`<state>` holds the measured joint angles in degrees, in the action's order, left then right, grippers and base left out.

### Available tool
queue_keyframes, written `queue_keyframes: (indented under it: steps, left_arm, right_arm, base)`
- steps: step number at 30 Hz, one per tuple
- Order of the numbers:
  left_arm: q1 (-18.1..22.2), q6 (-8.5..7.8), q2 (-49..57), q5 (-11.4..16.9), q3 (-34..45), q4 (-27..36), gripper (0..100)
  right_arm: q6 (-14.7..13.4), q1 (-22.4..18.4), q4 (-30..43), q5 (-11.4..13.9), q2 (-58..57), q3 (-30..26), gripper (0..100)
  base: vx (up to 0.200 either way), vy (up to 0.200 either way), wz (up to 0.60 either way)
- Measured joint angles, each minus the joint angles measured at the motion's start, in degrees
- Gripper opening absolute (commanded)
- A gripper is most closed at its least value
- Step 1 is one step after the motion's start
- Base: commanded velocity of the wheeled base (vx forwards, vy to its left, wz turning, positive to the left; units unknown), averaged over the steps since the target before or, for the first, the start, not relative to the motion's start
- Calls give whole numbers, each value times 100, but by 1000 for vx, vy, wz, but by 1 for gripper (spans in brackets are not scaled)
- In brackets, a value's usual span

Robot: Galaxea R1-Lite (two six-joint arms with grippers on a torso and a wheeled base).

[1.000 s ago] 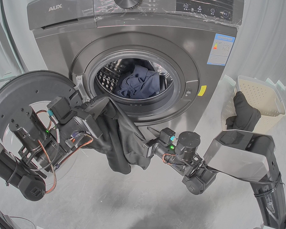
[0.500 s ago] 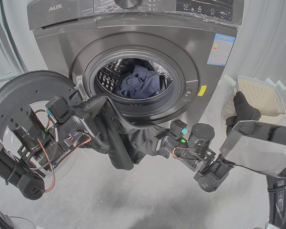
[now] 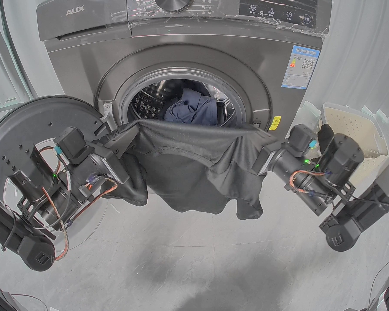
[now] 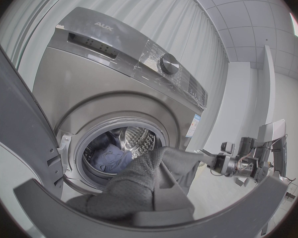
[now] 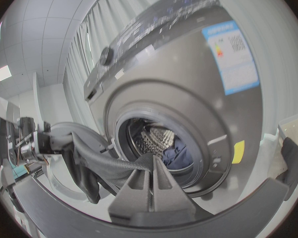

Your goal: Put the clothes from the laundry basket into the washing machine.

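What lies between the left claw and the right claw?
The black garment hangs stretched from the left claw to the right claw, as the head view shows.

The black garment [image 3: 194, 160], stretched across the front of the washing machine [image 3: 181, 44], hid the lower half of the drum mouth and the lower part of the blue garment [image 3: 194, 106] inside. Its ends buried the fingertips of the left gripper [image 3: 124, 135] and the right gripper [image 3: 263, 150]. The right arm covered the machine-side part of the laundry basket [image 3: 358, 130] and most of the dark cloth [image 5: 293, 162] draped over its rim. The open door [image 3: 34, 117] ran off the head view's left edge. The control panel [image 5: 162, 14] was smeared in the right wrist view, and the print on the label [image 3: 301, 67] was too small to read.
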<state>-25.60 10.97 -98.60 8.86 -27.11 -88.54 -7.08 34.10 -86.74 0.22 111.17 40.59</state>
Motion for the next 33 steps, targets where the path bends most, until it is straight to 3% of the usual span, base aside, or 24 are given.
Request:
queue_keyframes:
  steps: [12, 33]
  left_arm:
    - [-11, -33, 216, 66, 60, -11, 0]
    - [11, -9, 568, 63, -218, -4, 0]
  right_arm:
    - [-68, -45, -6, -4, -902, -418, 0]
    - [-74, 276, 5, -286, -706, -201, 0]
  base:
    - [0, 0, 0]
    - [0, 0, 0]
